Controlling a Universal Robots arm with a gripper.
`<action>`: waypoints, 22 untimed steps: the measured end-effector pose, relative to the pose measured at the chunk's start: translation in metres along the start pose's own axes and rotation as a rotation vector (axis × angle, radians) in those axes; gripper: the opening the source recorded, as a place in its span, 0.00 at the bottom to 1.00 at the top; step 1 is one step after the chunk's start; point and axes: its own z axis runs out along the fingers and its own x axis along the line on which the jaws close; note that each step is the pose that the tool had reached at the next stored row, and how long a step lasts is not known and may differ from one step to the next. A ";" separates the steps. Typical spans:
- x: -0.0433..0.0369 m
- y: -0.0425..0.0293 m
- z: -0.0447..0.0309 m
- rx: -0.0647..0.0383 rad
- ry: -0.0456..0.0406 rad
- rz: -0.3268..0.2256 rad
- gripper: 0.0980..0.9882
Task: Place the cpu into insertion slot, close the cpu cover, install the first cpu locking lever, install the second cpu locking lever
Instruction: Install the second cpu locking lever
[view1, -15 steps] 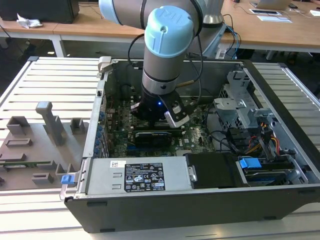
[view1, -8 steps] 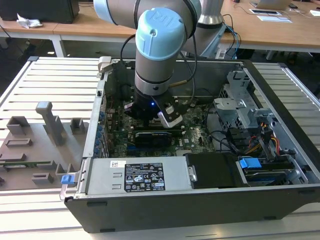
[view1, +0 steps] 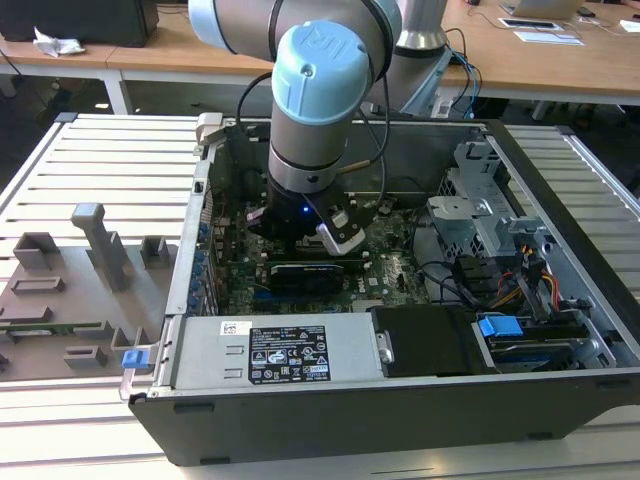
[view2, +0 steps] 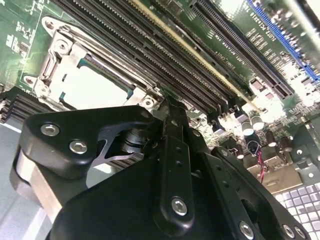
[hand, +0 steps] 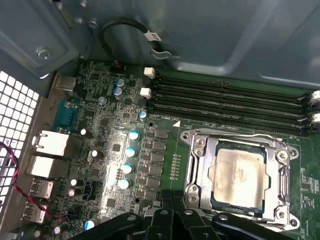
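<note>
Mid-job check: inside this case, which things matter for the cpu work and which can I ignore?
Job things:
cpu, seated in the insertion slot
cpu cover, down around it
gripper, beside the socket

Ignore:
memory slots
blue-topped capacitors
rear ports
power supply
grey fixture blocks outside the case

We see a slatted metal table (view1: 110, 150) carrying an open computer case (view1: 400, 410), inside which the gripper hangs. On the table beside the case, well away from the gripper, lies a grey fixture tray (view1: 70, 300).
</note>
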 end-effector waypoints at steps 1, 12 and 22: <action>0.0000 0.0002 0.0001 0.000 0.0000 0.000 0.01; -0.0001 0.0053 -0.0099 0.007 0.0012 0.000 0.01; -0.0029 0.0256 -0.0182 0.143 0.0217 0.013 0.01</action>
